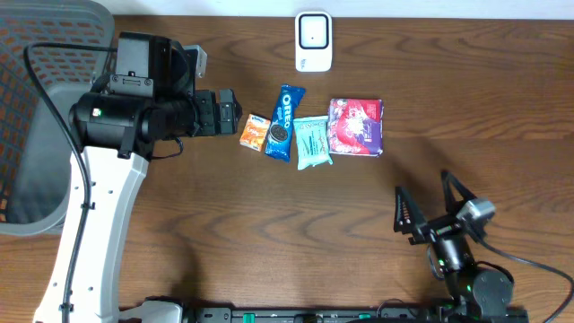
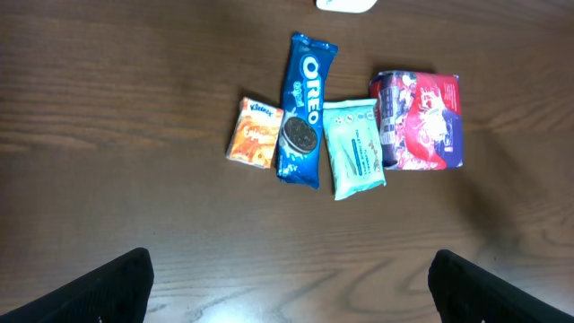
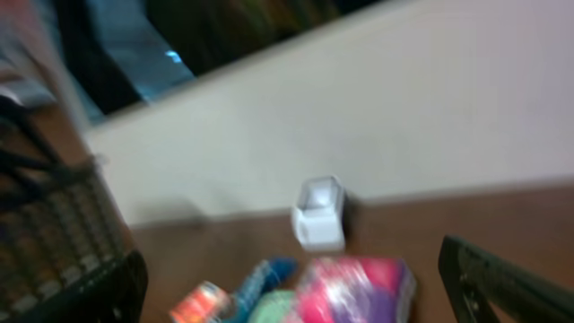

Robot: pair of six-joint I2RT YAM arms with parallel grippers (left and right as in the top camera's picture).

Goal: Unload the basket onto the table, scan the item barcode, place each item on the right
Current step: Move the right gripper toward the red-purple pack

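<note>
Nothing done yet: left gripper [image 1: 231, 113] and right gripper [image 1: 425, 203] both stand wide apart and empty, the Oreo pack [image 1: 283, 122] lies untouched in its row of packets [image 1: 356, 126] on the bench [image 1: 269, 229], near the white scanner [image 1: 314, 41]; picking, presenting the barcode and scanning all remain.

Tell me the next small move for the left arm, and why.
Probably keep the left end effector still where it is. Its jaws stand open and hold nothing, the right arm is the one moving now, and no item is at the white scanner yet.
</note>
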